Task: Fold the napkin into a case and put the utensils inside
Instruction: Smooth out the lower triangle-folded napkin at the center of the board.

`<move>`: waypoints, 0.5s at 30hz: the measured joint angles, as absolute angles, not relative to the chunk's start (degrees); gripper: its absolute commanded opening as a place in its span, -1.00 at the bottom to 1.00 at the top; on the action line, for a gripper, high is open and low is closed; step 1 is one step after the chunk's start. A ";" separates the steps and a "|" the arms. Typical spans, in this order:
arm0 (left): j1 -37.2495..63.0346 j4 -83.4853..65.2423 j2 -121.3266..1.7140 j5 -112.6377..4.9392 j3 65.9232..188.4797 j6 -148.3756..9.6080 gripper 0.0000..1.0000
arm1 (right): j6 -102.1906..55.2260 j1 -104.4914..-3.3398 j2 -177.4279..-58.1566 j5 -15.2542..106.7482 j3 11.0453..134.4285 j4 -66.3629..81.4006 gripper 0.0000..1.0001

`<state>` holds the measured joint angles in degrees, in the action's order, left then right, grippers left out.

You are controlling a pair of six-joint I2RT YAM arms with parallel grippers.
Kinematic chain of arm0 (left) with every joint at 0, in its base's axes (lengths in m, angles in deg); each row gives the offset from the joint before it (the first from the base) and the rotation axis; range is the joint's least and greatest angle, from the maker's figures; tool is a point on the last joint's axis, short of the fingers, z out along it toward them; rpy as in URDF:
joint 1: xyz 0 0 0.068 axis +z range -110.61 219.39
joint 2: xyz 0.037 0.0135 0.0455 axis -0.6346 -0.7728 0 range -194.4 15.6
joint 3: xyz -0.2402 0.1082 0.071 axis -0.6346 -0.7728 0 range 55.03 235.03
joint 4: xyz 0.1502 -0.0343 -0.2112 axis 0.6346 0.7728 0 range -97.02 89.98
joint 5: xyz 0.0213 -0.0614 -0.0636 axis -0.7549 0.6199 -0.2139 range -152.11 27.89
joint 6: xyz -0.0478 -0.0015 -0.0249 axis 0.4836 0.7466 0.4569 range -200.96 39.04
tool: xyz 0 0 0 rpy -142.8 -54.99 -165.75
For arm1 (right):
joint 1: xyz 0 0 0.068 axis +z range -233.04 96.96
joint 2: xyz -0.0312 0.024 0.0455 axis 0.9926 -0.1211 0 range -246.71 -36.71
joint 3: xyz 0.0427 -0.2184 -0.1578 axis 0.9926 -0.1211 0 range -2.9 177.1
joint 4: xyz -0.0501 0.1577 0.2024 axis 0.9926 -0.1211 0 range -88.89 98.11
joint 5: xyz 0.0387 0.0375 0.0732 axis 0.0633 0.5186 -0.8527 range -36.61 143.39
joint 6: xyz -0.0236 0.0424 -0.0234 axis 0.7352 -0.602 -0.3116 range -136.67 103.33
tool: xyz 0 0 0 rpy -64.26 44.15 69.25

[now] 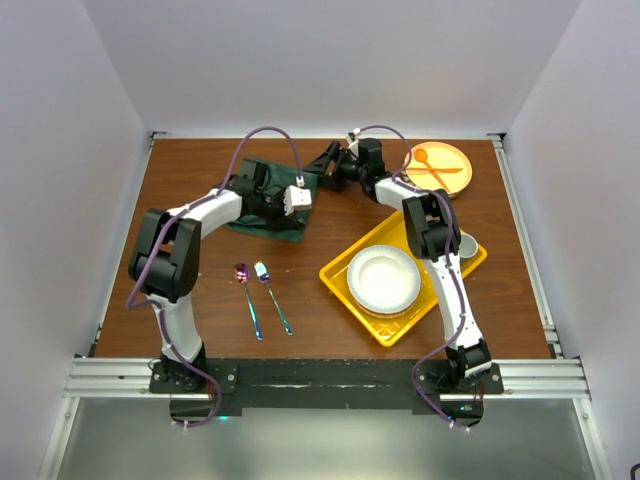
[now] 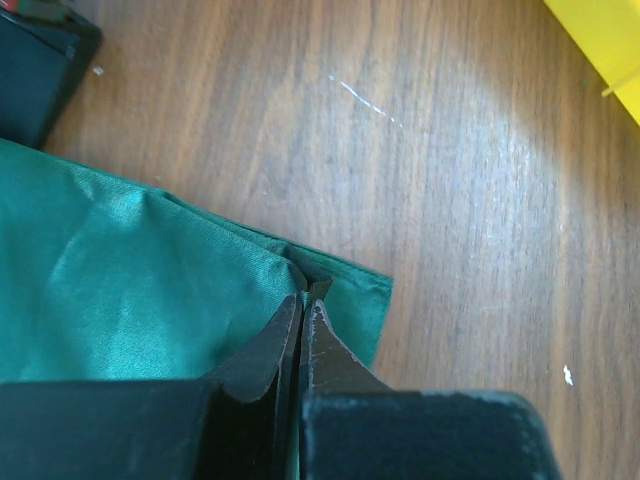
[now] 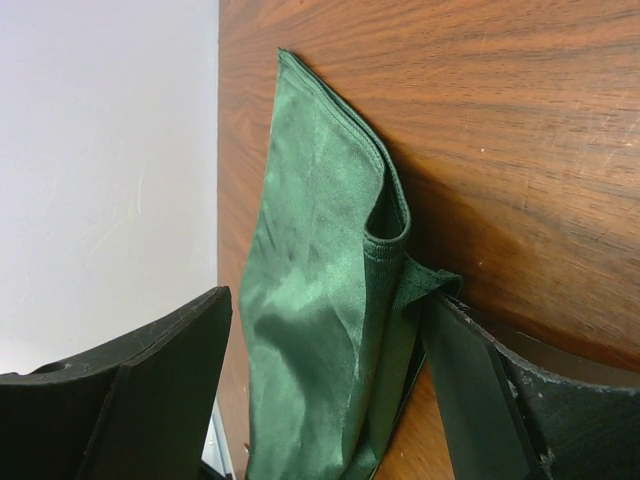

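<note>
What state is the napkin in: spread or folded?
Partly folded: the napkin shows doubled layers at its edge, and the left tool is shut on a corner.

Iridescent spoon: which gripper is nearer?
Left. The left gripper pinches a corner of the napkin, just beyond the spoon; the right gripper sits open farther back.

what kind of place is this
Probably a robot test cell: a wooden table boxed in by plain white walls, left arm and right arm bolted to a metal rail, and a tray with a plate.
</note>
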<state>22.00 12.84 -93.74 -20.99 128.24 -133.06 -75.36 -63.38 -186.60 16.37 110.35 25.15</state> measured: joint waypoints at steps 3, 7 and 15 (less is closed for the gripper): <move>22.00 13.41 -94.26 -21.38 128.07 -133.26 -1.00 | -75.08 -63.32 -186.60 16.40 110.40 24.95 0.58; 22.00 13.93 -94.50 -21.66 127.32 -133.74 -1.00 | -74.64 -63.32 -186.60 16.42 110.55 24.69 0.58; 22.00 15.24 -94.77 -21.66 126.38 -135.33 -1.00 | -73.99 -63.27 -186.60 16.50 110.79 24.12 0.58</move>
